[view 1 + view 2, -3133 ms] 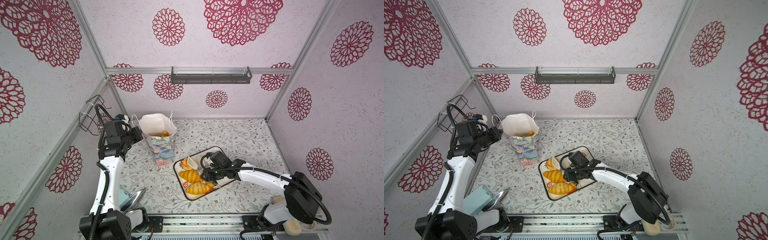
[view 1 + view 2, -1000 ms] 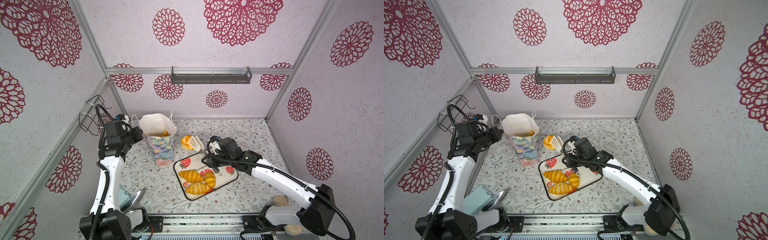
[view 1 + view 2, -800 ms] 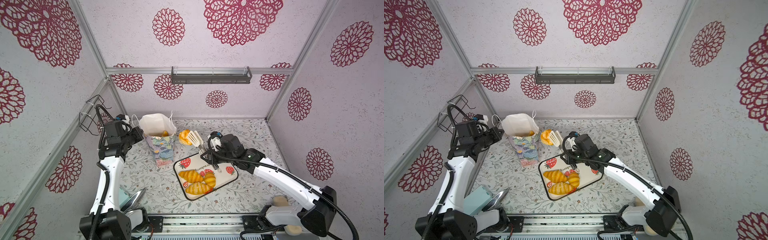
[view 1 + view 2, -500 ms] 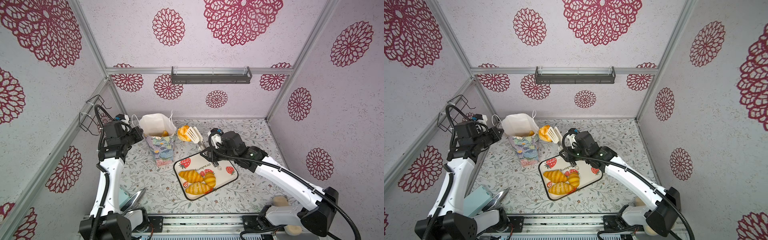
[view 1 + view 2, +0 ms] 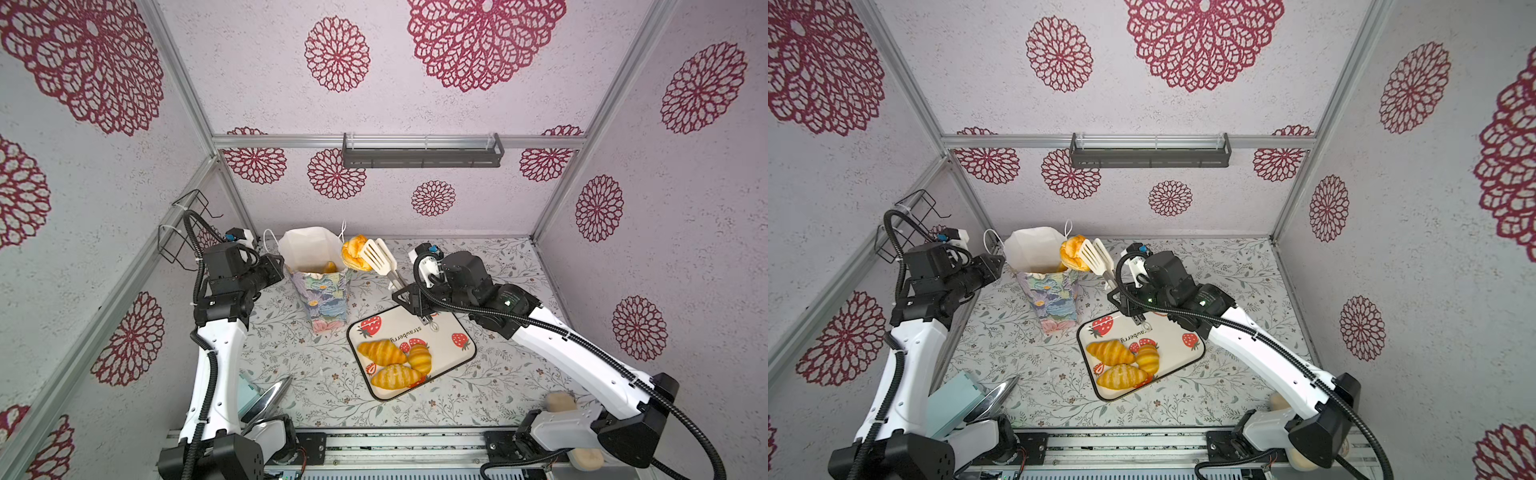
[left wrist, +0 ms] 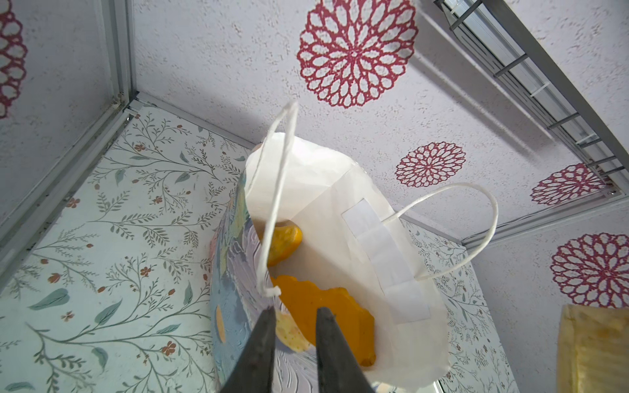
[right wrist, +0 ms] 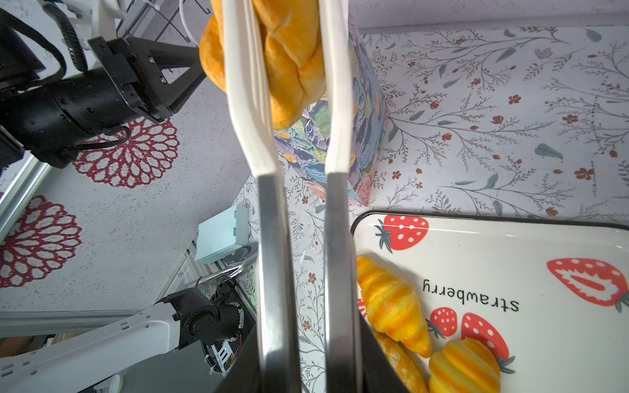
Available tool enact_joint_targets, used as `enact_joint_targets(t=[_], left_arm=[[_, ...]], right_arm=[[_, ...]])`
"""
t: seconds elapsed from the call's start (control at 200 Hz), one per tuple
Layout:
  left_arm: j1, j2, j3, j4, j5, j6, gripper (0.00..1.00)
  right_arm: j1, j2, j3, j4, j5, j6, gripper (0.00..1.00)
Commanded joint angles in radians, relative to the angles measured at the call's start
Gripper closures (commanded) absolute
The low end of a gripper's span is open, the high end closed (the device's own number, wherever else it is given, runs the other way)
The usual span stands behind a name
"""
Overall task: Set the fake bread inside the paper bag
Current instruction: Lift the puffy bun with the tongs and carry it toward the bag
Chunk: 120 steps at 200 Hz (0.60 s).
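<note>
Cream tray, near side of the paper bag, carries three croissants: more trips left. Right gripper is clamped on the tongs; tongs pinch the plaited loaf at the bag's rim, tray side, not clearly over the mouth. Suggest: carry it above the opening centre, tip it end-down, then ease the squeeze. Left gripper, opposite side of the bag, jaws narrowly apart astride the rim; pinch that rim first so the bag stays put.
</note>
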Motion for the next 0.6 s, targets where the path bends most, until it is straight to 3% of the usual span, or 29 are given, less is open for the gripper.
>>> enact_joint_targets(t=[0.0,0.595], left_arm=[[0.012,-0.017,-0.006,0.018,-0.02,0.002,0.73],[0.012,0.103,0.124,-0.047,-0.027,-0.009,0.71]], right_arm=[[0.012,0.011,0.067,0.046,-0.002,-0.032,0.67],[0.054,0.185,0.261,0.053,-0.034,-0.065,0.67]])
